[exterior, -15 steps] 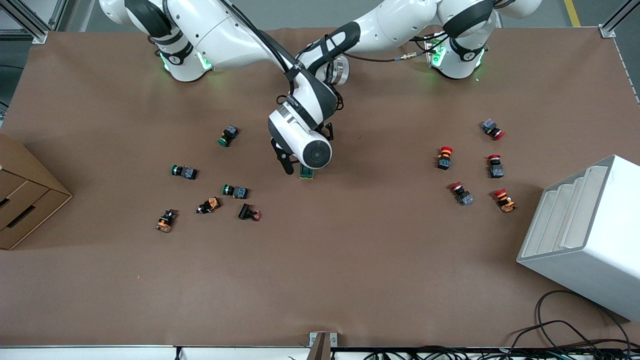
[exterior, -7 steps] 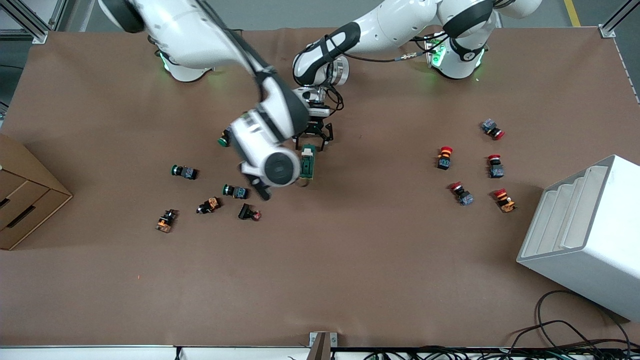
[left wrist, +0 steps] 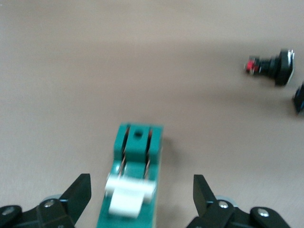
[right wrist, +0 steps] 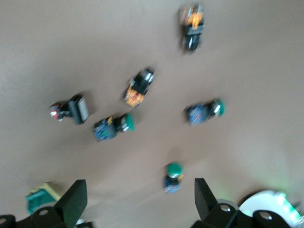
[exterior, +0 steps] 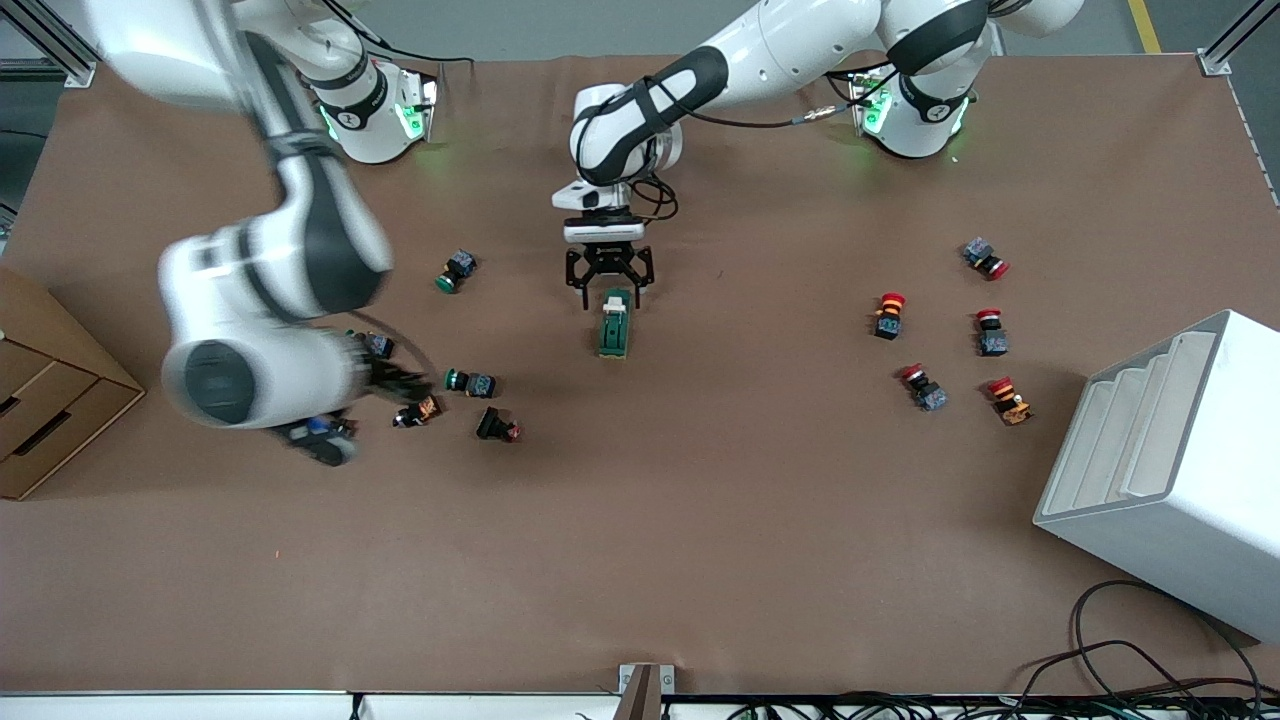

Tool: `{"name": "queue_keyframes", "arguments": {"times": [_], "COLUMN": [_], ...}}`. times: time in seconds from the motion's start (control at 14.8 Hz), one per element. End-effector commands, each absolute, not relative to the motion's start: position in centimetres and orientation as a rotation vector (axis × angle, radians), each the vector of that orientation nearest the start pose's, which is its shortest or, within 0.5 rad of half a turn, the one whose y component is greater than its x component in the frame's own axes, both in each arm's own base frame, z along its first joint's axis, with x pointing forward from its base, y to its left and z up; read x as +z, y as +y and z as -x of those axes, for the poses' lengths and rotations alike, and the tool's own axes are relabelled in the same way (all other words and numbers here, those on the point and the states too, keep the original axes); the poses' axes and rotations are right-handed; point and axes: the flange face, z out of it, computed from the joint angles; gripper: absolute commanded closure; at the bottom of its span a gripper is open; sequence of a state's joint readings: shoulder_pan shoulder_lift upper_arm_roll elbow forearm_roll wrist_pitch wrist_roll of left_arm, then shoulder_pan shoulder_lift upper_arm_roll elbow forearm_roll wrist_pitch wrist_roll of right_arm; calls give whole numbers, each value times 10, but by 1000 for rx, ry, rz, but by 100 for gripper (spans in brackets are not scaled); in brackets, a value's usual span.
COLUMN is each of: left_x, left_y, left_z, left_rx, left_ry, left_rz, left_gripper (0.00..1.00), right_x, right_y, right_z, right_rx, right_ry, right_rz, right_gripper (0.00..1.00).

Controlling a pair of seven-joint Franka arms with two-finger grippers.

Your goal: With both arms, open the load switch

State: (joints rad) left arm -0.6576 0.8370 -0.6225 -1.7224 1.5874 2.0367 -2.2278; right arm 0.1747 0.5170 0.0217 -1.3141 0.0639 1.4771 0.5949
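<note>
The load switch is a dark green oblong block lying on the brown table at mid-table, with a white lever near its end toward the arms' bases. My left gripper hangs open over that end. In the left wrist view its fingers stand wide on either side of the load switch, clear of it and of the white lever. My right gripper is open and blurred, up over the green push-buttons. The right wrist view has its fingers apart with nothing between them, and the load switch at the frame's edge.
Green, orange and black push-buttons lie scattered toward the right arm's end. Red-capped push-buttons lie toward the left arm's end. A white stepped rack stands at that end. A cardboard box sits at the table edge at the right arm's end.
My right arm has swung away from the load switch toward its own end of the table, uncovering the switch. My left gripper has shifted slightly and stays at the switch's lever end.
</note>
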Motion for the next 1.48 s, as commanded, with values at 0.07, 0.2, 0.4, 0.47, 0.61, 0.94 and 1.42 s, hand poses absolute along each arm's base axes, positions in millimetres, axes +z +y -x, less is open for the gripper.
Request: {"name": "queue_keyframes", "arguments": {"times": [0.07,0.2,0.4,0.47,0.61,0.94,1.42], "left_x": [258,322,434,466,507,578,662], "left_y": [-612,-603,-542,-515,-447,-333,-127], "left_z": [-346,-391,-466,-488,-533,-577,-574], "left_rx": [-1056,-920,-737,-670,-514,-381,-228], "left_ry": [-218,-280,-368,-393,-394,-211,77], "left_rz": [2920,2966,3052,3093,3119,3083,3138], "left_gripper": [4,4,1,0,0,0,0], "right_x": [448,468,491,502,530,578,595], "right_y": [39,19,-3,-6,-22,-31,-12], "right_z": [-655,-652,-647,-648,-645,-630,-612], "right_rx": [478,433,385,352,288,310,401], "right_ry": [133,37,5,16,59,85,42], "right_rz": [3176,3187,3183,3186,3177,3175,3125], "right_gripper": [0,0,0,0,0,0,0]}}
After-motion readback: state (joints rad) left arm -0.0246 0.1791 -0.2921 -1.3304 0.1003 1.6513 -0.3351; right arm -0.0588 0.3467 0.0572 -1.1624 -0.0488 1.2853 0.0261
